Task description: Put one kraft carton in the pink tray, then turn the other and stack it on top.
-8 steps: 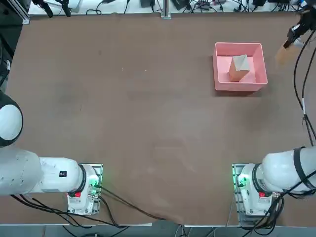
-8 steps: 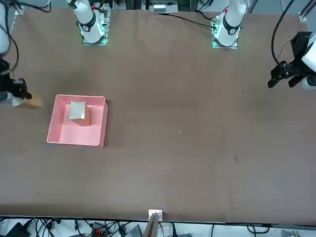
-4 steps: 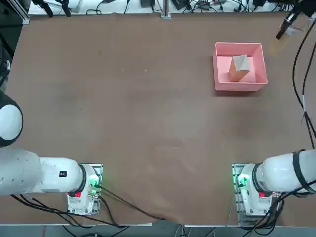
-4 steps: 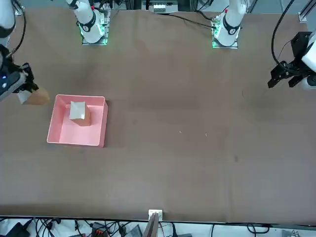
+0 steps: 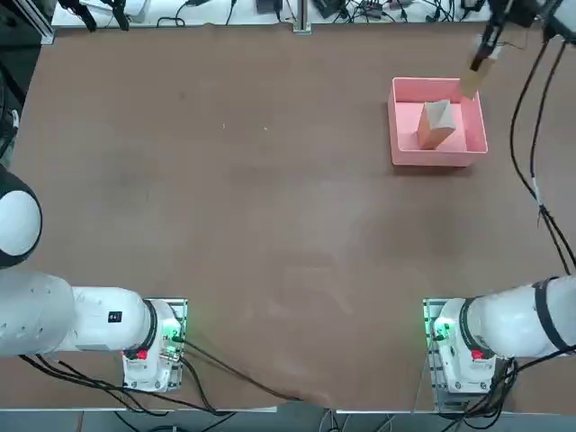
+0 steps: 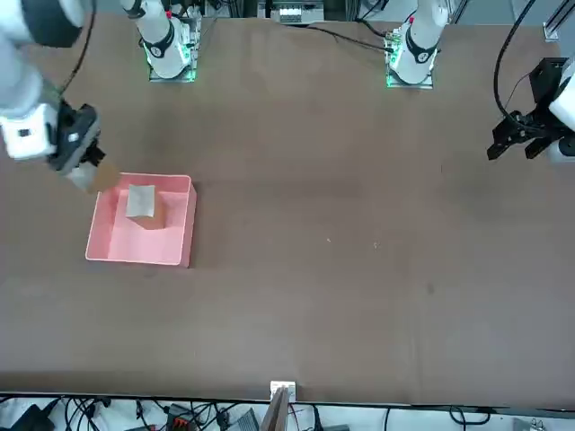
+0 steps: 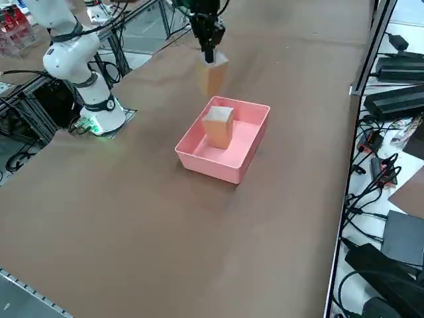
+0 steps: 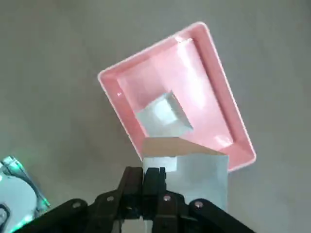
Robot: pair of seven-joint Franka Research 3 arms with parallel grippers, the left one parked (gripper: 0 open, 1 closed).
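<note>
Aloft, the right gripper [image 7: 209,58] clamps one kraft carton [image 7: 212,77] hanging below its fingers; beneath, the second carton [image 8: 164,115] rests inside the pink tray [image 8: 221,106]. No legible markings.

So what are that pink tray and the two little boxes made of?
The pink tray looks like moulded plastic: smooth, slightly glossy walls. The carton inside it and the carton held by the right gripper look like matte brown cardboard, each with a paler face, perhaps paper.
</note>
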